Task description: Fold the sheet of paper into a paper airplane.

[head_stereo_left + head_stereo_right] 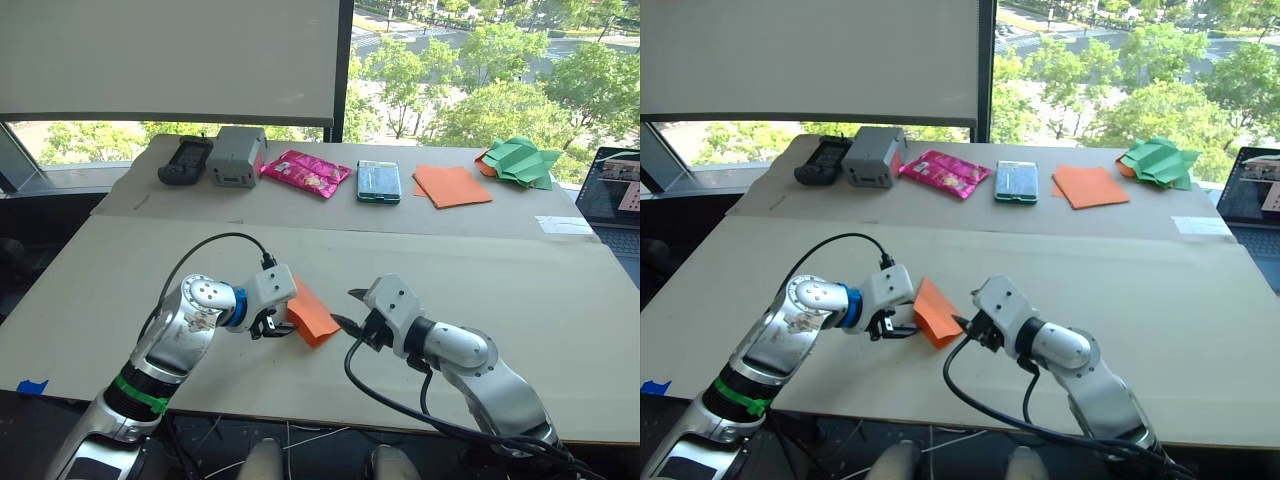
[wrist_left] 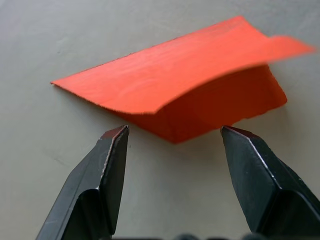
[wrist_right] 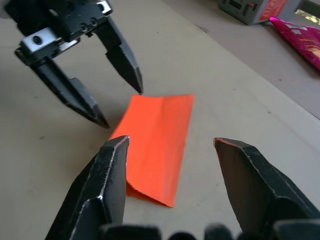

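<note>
The sheet of paper is orange and lies folded into a narrow strip on the beige table, near the front edge. One layer lifts a little at the crease. My left gripper is open just left of it, with its fingertips close to the paper's edge but apart from it. My right gripper is open just right of the paper and points at it. The right wrist view also shows the left gripper beyond the strip. The paper airplane is not made yet.
Along the table's far side lie a black device, a grey box, a pink packet, a teal case, smooth orange sheets and green crumpled paper. A laptop stands at the right edge.
</note>
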Available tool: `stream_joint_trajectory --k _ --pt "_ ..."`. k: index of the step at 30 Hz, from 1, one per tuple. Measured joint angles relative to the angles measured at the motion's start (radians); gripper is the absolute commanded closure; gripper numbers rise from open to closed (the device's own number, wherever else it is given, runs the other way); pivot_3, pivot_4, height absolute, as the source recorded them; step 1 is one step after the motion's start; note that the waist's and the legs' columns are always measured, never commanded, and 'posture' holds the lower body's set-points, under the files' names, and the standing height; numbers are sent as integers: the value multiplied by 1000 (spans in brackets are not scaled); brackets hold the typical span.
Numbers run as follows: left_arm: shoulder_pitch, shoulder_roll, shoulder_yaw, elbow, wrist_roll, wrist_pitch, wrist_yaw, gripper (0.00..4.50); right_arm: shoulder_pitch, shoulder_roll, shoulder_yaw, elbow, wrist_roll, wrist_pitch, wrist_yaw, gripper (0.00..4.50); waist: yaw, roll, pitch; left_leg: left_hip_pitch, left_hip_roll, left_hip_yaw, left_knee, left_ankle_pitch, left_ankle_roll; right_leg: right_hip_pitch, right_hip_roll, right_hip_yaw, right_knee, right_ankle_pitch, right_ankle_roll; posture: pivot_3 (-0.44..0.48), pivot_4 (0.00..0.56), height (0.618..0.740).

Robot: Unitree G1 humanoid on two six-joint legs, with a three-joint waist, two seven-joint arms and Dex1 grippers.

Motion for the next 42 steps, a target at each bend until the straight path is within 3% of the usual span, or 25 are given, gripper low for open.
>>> stream_joint_trajectory --k 6,12,15,26,34,42 --pt "36 92 54 -6 -91 -8 -27 1348 -29 0 168 95 -135 -82 -41 26 -1 -1 0 -1 0 0 0 -1 -2 -1 0 0 -3 0 0 0 150 702" --pt "60 97 99 10 -152 9 30 1348 -52 84 206 178 -288 -112 -177 26 1 -1 0 -1 0 1 0 0 0 0 0 0 -1 0 0 0 150 702" --pt "86 89 115 10 -180 21 59 1348 -46 104 208 181 -297 -109 -186 789 1 -1 0 -1 0 0 0 1 1 0 0 0 0 0 0 0 150 702" --pt "140 87 150 65 -236 -49 121 1348 -38 119 188 227 -330 -125 -197 4462 2 -1 0 0 0 0 0 -1 -1 -1 0 0 0 0 0 0 150 702" --pt "159 80 156 86 -276 -93 138 1348 -48 86 183 253 -316 -201 -137 4462 1 -1 0 0 0 0 0 0 -1 0 0 0 1 0 0 0 150 702" --pt "129 74 295 160 -450 -156 33 1348 -122 -41 173 275 -154 -402 178 4462 -1 -2 0 1 0 0 0 0 0 1 0 0 0 0 0 0 150 702"
